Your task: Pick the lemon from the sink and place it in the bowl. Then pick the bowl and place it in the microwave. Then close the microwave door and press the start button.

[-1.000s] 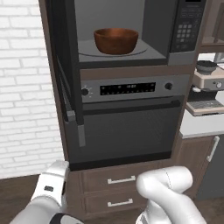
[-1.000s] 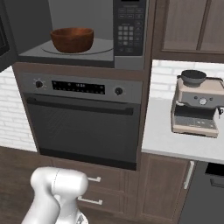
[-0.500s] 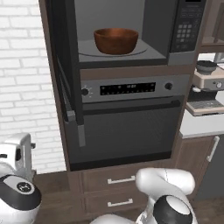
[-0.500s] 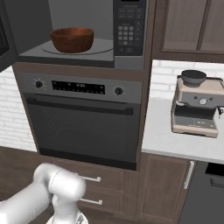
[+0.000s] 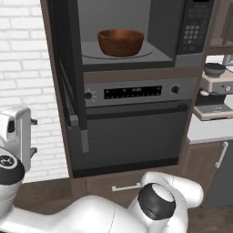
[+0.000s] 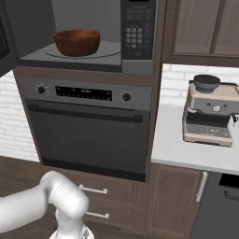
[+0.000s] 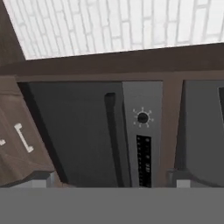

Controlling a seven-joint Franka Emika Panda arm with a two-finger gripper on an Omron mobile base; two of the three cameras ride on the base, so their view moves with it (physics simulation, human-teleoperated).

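The bowl (image 5: 120, 42) stands upright inside the microwave (image 5: 136, 32), on the round plate of the cavity floor, high above the jaws and off to their side. Whether the lemon lies inside it cannot be told from here. The step in hand is therefore the microwave door (image 5: 68, 68).

The jaws (image 7: 113, 183) stand fully apart and hold nothing. They sit low, left of the cabinet, facing the oven (image 7: 144, 140) front with its knob (image 7: 142, 117) just ahead of them. The hand (image 5: 16, 136) shows at the left edge of the left base view, below the door.

The door is swung out on its left hinge and seen nearly edge-on, projecting from the cabinet toward the room. Its long axis runs horizontally along its width; its free edge points outward, above the jaws.

Handling, as a judgement: the door is a rigid panel with a glass window, light to swing, and smooth, so a pinch grip is likely to slip. It is better pushed than gripped: contact the outer face near the free edge, far from the hinge, and press steadily toward the cavity. The keypad (image 6: 135, 35) on the right carries the start button.
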